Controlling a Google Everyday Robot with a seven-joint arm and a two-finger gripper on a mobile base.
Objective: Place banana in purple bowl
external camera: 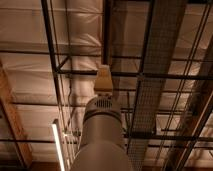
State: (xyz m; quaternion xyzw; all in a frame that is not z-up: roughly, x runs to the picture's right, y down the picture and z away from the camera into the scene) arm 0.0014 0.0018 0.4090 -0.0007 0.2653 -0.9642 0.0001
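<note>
Ceiling [30, 30] fills the view, its pale panels crossed by dark beams [50, 45], with a mesh cable tray [155, 65] on the right and a lit tube lamp [56, 147] at lower left. The grey arm [102, 135] rises from the bottom edge toward the middle, and the tool [103, 79] shows only as a tan block at its far end; whether it is released or clenched cannot be told. The banana and the purple bowl lie outside this upward view, so their place cannot be told
</note>
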